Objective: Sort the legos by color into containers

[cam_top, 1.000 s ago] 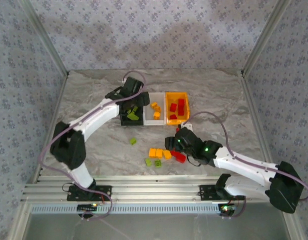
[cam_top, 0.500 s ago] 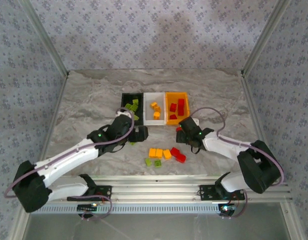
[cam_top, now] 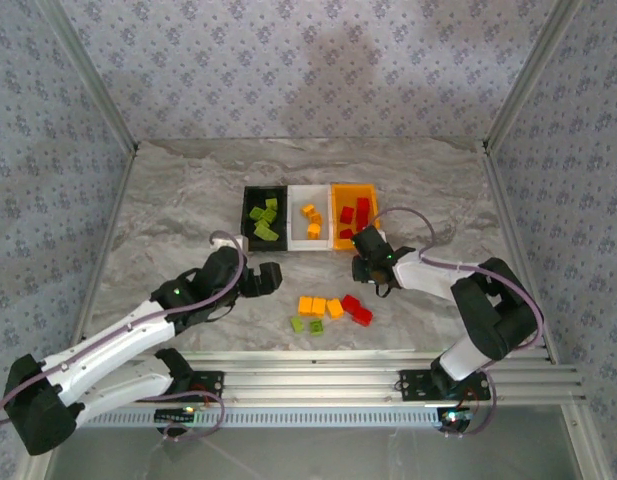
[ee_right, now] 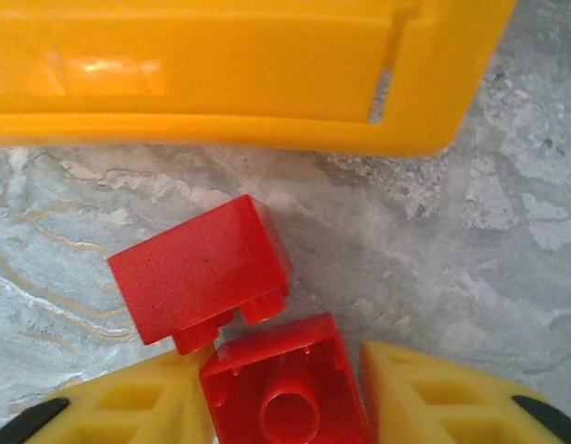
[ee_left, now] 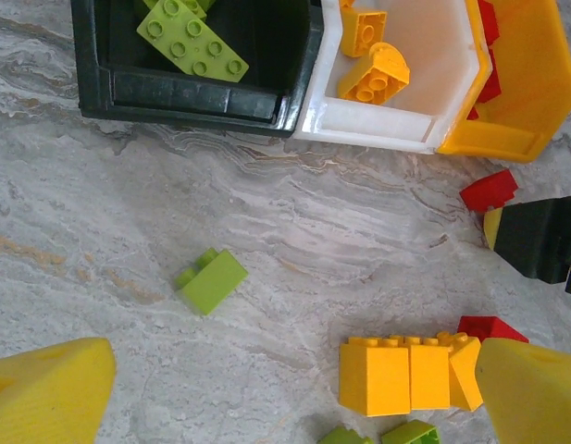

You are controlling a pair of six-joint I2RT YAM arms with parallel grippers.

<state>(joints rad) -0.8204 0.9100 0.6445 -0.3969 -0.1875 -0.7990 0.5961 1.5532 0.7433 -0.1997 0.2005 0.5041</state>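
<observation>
My left gripper [cam_top: 264, 278] [ee_left: 290, 375] hangs open over the marble, its yellow fingers [ee_left: 49, 388] far apart. A lime green lego [ee_left: 211, 280] lies loose between them, with orange legos [ee_left: 405, 373] [cam_top: 320, 306] to its right. My right gripper [cam_top: 364, 260] [ee_right: 285, 370] is shut on a red lego [ee_right: 283, 388], hollow side towards the camera. It sits just before the orange-yellow bin [ee_right: 239, 74] [cam_top: 369, 190]. A second red lego [ee_right: 200, 273] [ee_left: 489, 190] lies on the table touching the held one. The black bin [cam_top: 246, 215] holds green legos and the white bin [cam_top: 296, 222] holds orange ones.
More red legos [cam_top: 356, 310] and two green ones [cam_top: 306, 325] lie near the front of the table. The three bins stand in a row mid-table. Patterned walls close in the left, right and back sides.
My left arm has pulled back from the black bin and now hovers well above the loose green lego. My right gripper has come down to the table at the orange-yellow bin's front.
</observation>
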